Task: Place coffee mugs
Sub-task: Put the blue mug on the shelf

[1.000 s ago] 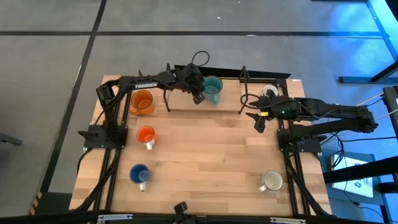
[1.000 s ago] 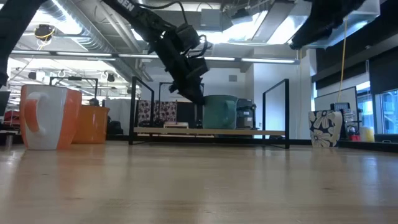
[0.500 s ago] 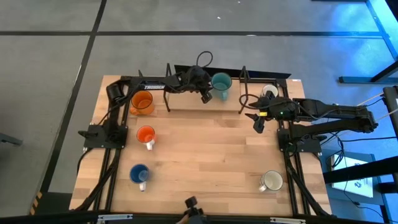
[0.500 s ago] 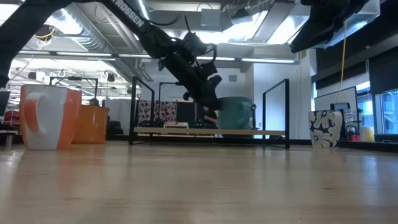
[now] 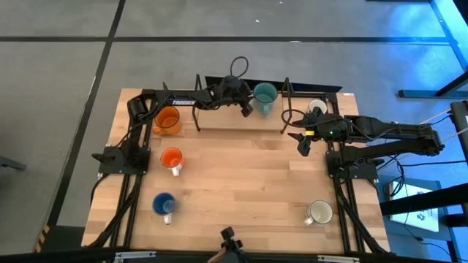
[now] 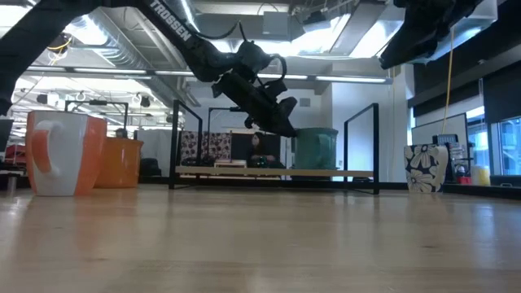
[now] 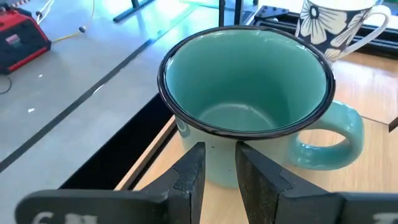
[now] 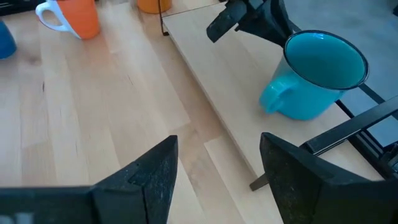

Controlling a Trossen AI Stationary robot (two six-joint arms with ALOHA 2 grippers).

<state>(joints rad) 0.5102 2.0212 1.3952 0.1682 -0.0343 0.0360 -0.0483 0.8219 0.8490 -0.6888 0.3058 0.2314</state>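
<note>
The teal mug (image 5: 264, 94) stands upright on the wooden shelf of the black wire rack (image 5: 287, 109) at the table's far edge. My left gripper (image 5: 247, 109) is right beside it on its left, fingers almost shut. My right gripper (image 5: 301, 140) hovers open near the rack's right end, touching nothing. The large orange mug (image 5: 167, 120), small orange mug (image 5: 172, 158) and blue mug (image 5: 164, 204) stand on the left of the table. The cream mug (image 5: 319, 212) is near right and a flowered white mug (image 5: 316, 107) far right. My left gripper meets the teal mug's outer wall (image 7: 217, 158), just below the rim and a quarter turn from the handle (image 7: 329, 140). Both fingertips (image 7: 189, 171) lie outside the mug with only a narrow gap between them. They come slanting down from the table's left. The mug stands upright on the shelf.
The rack's upright black posts (image 6: 374, 146) stand on either side of the shelf. The flowered mug (image 6: 427, 167) sits just right of them. The table's middle is bare wood (image 5: 241, 175). A person sits far behind the table (image 6: 259, 146).
My left gripper has moved toward the table's right along the far edge and tipped nearer level. The teal mug has slid right along the shelf ahead of it, staying upright. My right gripper has kept still.
</note>
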